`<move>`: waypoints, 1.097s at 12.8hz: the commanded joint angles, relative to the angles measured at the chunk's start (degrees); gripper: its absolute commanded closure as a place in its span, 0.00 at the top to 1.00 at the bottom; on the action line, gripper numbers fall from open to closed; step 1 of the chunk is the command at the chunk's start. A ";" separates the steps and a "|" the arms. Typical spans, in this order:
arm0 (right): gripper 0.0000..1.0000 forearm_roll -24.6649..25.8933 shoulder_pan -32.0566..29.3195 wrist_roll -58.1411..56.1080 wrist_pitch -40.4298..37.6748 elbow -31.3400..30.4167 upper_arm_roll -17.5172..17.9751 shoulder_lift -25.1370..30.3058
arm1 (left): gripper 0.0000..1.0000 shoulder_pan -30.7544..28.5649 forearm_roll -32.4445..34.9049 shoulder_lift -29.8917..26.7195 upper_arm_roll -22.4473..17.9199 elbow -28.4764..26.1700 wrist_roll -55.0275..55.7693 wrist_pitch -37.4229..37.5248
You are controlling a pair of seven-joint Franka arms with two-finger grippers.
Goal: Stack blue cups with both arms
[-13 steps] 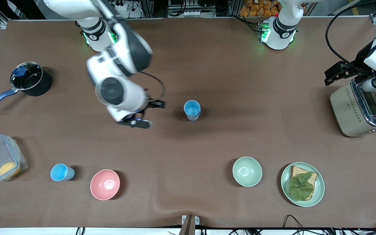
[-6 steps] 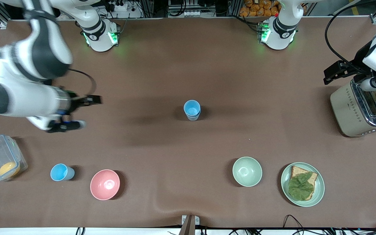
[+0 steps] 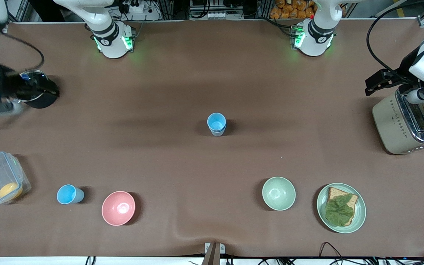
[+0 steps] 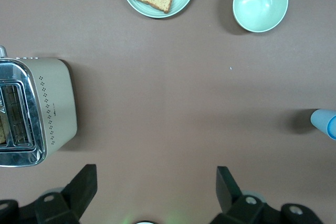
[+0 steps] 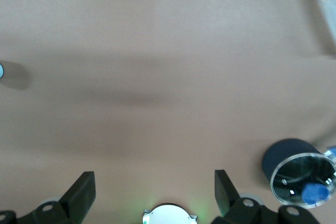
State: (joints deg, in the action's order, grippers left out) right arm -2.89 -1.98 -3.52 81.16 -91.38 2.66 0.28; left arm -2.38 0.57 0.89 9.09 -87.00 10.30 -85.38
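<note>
With the right gripper (image 5: 152,192) swung away empty and wide-jawed over the lidded pot (image 3: 37,90), the two blue cups (image 3: 216,124) are left nested mid-table, a third cup (image 3: 69,194) unstacked, the left gripper (image 4: 155,192) parked open above the toaster (image 3: 407,125).

No legible text, labels, brands or numbers anywhere. Toaster (image 3: 405,123) side shows only a dotted pattern, no readable marking.
</note>
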 commanded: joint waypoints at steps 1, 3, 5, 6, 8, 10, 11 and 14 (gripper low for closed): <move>1.00 1.48 -1.00 2.12 0.31 -2.58 0.68 4.03 | 1.00 0.18 -1.01 0.08 -0.12 0.87 -1.16 1.00; 1.00 1.39 -1.45 2.21 1.01 -1.96 0.42 3.60 | 1.00 0.18 -1.01 0.17 -0.12 0.87 -1.34 1.00; 1.00 1.39 -1.45 2.21 1.19 -1.61 0.07 3.33 | 1.00 0.01 -1.01 0.17 -0.12 0.87 -1.34 1.00; 1.00 1.31 -1.45 2.21 1.19 -1.52 -0.28 3.33 | 1.00 -0.17 -1.19 0.25 -0.12 0.87 -1.43 1.00; 1.00 1.22 -1.36 2.21 1.28 -1.52 -0.37 3.24 | 1.00 -0.17 -1.19 0.34 -0.12 0.87 -1.51 1.00; 1.00 1.22 -1.36 2.29 1.19 -1.17 -0.37 3.24 | 1.00 -0.26 -1.19 0.34 -0.12 0.87 -1.43 1.00; 1.00 1.22 -1.36 2.29 1.28 -1.17 -0.37 3.24 | 1.00 -0.26 -1.27 0.34 -0.12 0.87 -1.51 1.00; 1.00 1.22 -1.19 3.25 1.19 -1.17 -0.28 3.15 | 1.00 -0.34 -1.45 0.34 -0.12 0.87 -1.43 1.00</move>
